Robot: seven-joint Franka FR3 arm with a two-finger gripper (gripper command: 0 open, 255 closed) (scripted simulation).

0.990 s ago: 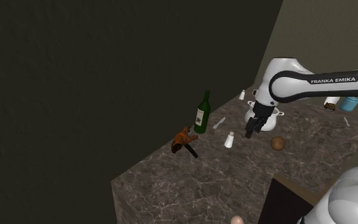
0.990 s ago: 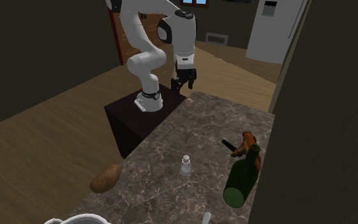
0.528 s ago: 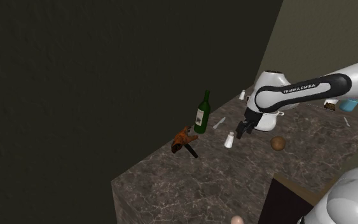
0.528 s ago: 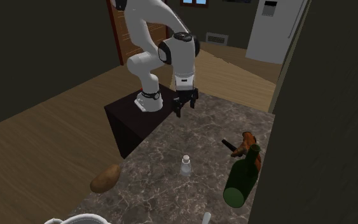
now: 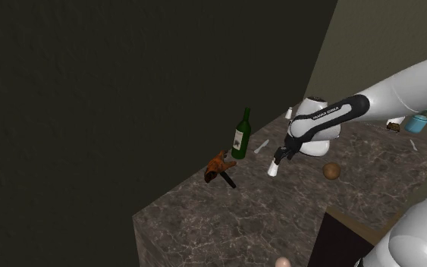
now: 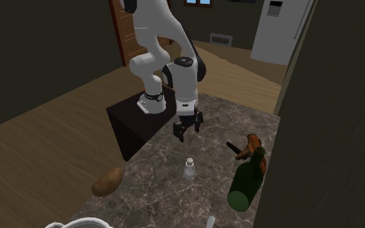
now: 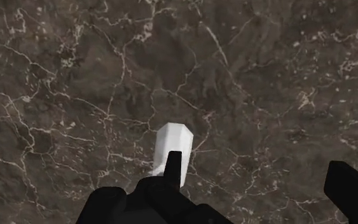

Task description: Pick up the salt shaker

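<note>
The salt shaker (image 5: pixel 273 168) is standing upright on the dark, white-veined stone table (image 5: pixel 204 220), right of centre in the shoulder view, with bare stone lying open on all sides of it. The claw (image 5: pixel 280 155) is hovering just above it there, so close that the two are overlapping in the frame. The table's near corner is jutting toward the lower left of that view. A dark wall (image 5: pixel 128 98) is running along the table's left edge, where a green bottle (image 5: pixel 241 134) is standing upright and a brown tool (image 5: pixel 218 165) is lying near that edge. A brown lump (image 5: pixel 331 171) is sitting to the right of the salt shaker, well apart. The second exterior view is showing what the shoulder view is hiding: a strip of bare stone is separating the claw (image 6: pixel 187 129), at the frame's centre, from the salt shaker (image 6: pixel 188 168) below it, so they are not touching. That view is also taking in the dark box stand (image 6: pixel 130 123) beside the table at centre left and a wooden floor (image 6: pixel 58 129) spreading to the left. In the wrist view the fingers are standing apart, released and grasping nothing. The white salt shaker (image 7: pixel 171 143) is standing just beyond one fingertip (image 7: pixel 174 167), which is covering its lower part, and not between the two.
</note>
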